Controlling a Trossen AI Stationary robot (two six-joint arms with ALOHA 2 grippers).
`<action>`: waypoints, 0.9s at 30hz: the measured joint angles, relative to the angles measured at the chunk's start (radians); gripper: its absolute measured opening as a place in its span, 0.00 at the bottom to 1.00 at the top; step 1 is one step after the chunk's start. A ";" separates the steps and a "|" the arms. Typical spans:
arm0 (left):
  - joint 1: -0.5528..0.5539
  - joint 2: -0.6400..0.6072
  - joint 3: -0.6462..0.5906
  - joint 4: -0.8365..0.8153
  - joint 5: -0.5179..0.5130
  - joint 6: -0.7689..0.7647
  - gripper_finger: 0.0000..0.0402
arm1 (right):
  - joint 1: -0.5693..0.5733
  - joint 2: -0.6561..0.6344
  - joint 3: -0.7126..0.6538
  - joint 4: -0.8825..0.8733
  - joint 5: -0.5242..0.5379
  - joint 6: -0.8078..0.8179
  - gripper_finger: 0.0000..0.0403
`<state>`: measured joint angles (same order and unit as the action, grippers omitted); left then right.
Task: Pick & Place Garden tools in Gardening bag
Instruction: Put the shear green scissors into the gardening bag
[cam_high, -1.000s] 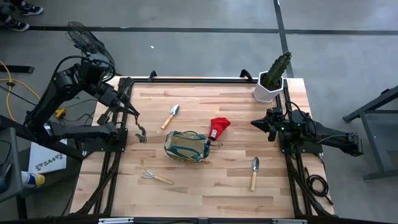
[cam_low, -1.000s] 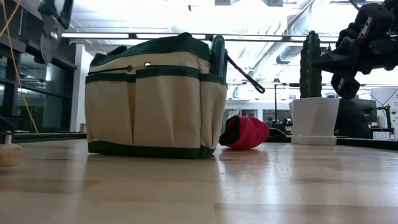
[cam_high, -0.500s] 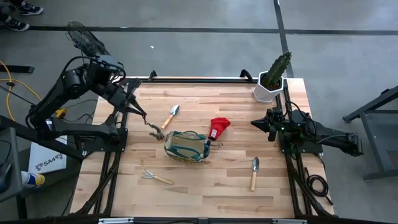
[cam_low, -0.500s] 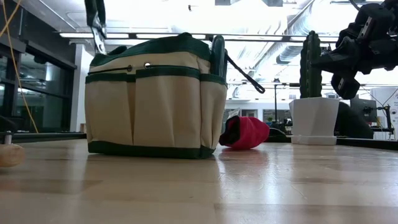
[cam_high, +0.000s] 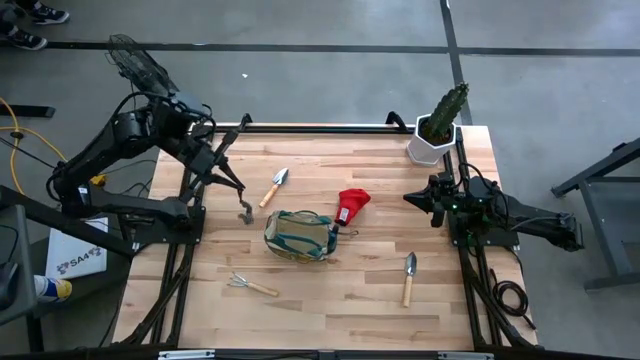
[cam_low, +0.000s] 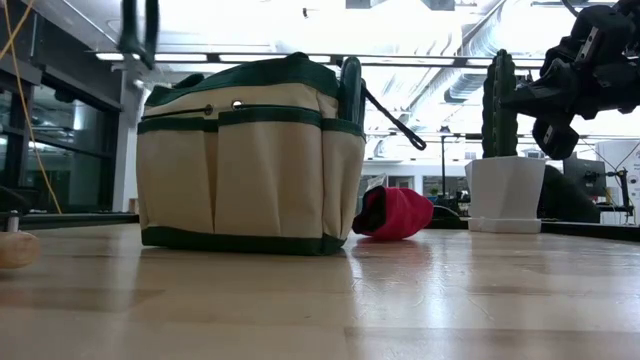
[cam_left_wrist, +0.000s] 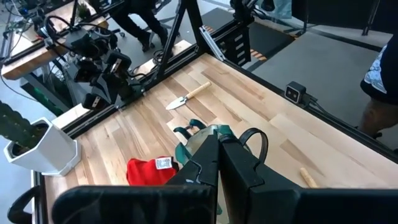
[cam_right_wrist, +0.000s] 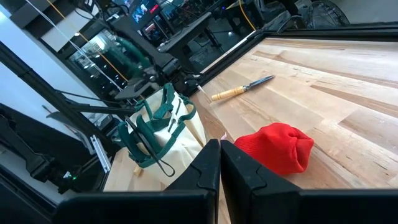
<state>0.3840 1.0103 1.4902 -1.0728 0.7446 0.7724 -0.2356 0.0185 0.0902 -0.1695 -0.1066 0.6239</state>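
My left gripper hangs above the table's left part, just left of the tan and green gardening bag, shut on dark-handled pruning shears. The shears also show at the top of the low view. The bag stands upright on its base. A red glove, one trowel far of the bag, another trowel and a hand rake lie flat on the wood. My right gripper waits shut at the right edge. My left gripper holds the pruning shears by their upper end, with its fingers slanting down from the table's far left. The shears hang below the fingers, clear of the table and higher than the bag's top. In its own wrist view the shut fingers hide the place of contact.
A green cactus in a white pot stands at the far right corner. Black frame rails run along the table's far and side edges. Bare wood lies near the front edge. Legs of people show beyond the table in the left wrist view.
My left gripper has carried the hanging shears from over the table's left edge toward the right and the bag. The shears have stayed clear of the table. Bag and other tools have not moved.
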 joint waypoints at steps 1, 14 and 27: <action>0.000 0.002 0.000 0.003 0.001 -0.005 0.00 | 0.000 0.000 0.000 0.000 0.000 0.000 0.01; 0.000 0.031 0.000 0.030 0.017 -0.022 0.00 | 0.000 0.000 0.000 0.000 0.000 0.000 0.01; -0.001 0.042 0.000 0.036 0.028 -0.025 0.00 | 0.000 0.000 0.000 0.000 0.000 0.000 0.01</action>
<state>0.3832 1.0527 1.4902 -1.0364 0.7728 0.7479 -0.2356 0.0186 0.0902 -0.1693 -0.1066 0.6242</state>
